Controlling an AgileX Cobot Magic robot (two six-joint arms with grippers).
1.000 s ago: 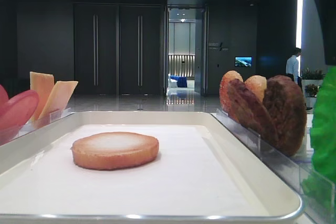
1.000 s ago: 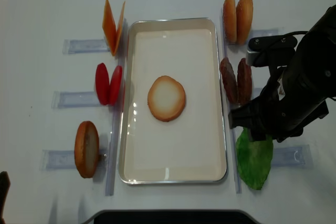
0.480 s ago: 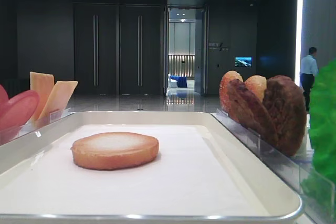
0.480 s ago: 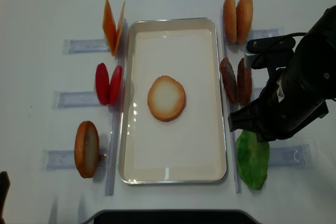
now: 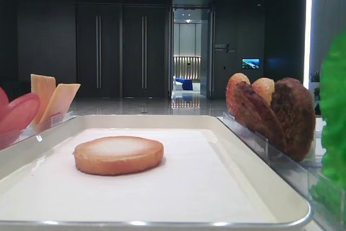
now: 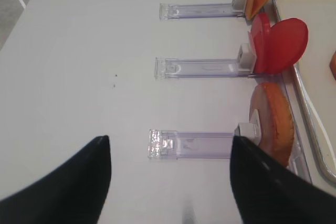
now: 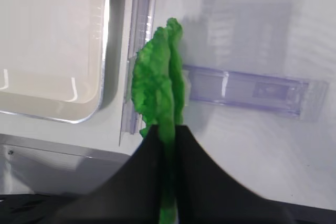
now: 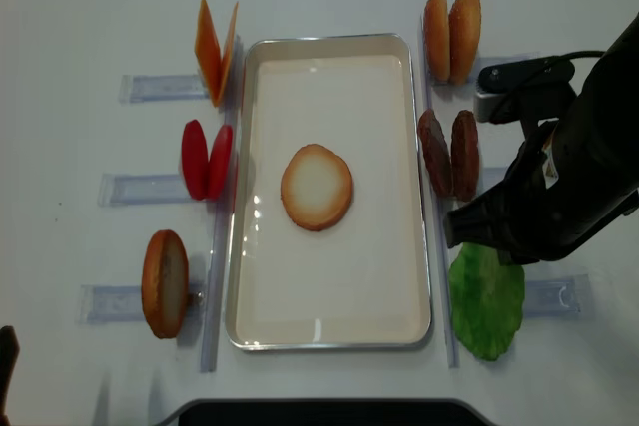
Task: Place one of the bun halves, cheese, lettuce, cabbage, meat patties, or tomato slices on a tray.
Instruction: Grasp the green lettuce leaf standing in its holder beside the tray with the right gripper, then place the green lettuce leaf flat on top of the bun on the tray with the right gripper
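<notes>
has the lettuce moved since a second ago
Yes. In the overhead view the lettuce, pinched in the right hand, now shows a broader face beside the tray, and in the low view it reaches higher against the patties.

One bun half [image 8: 317, 187] in tray [image 8: 329, 331] centre; lettuce [image 8: 486, 299] in my right pincer [image 7: 167, 135], right of tray; patties [image 8: 448, 154] behind it.
</notes>
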